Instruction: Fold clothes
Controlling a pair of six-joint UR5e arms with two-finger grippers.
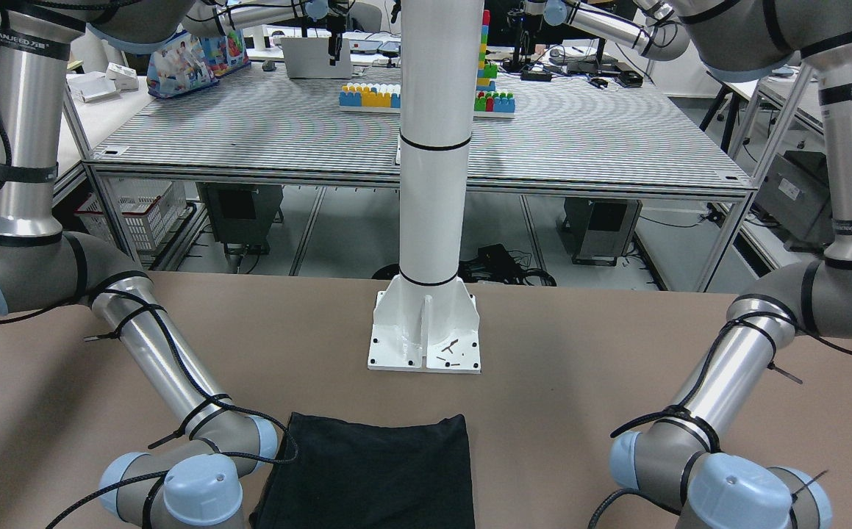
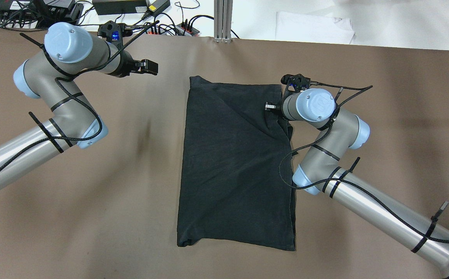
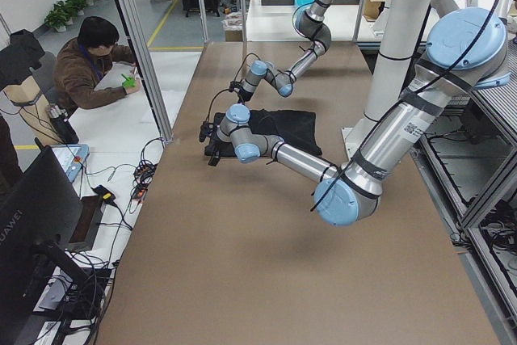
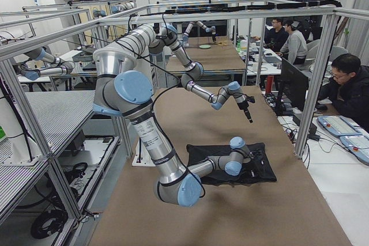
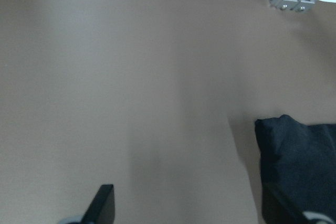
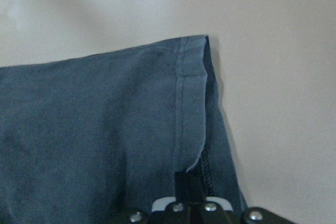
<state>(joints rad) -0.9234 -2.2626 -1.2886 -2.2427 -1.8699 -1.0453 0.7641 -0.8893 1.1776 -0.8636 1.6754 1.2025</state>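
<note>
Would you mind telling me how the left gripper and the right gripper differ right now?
The left gripper is open, jaws wide apart; the right gripper looks shut on the garment at its hem. The left gripper hangs over bare table beside the garment; the right gripper is at its edge. Both are near the garment's far end.

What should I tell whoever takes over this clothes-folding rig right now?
Left gripper: open, hovering over the table, left of the black garment's far corner.
Right gripper: low at the garment's far right corner, jaws seemingly closed on its edge.
Garment: flat mid-table, narrow rectangle, layers doubled, so partly folded.
Left: probably the crosswise fold.
</note>
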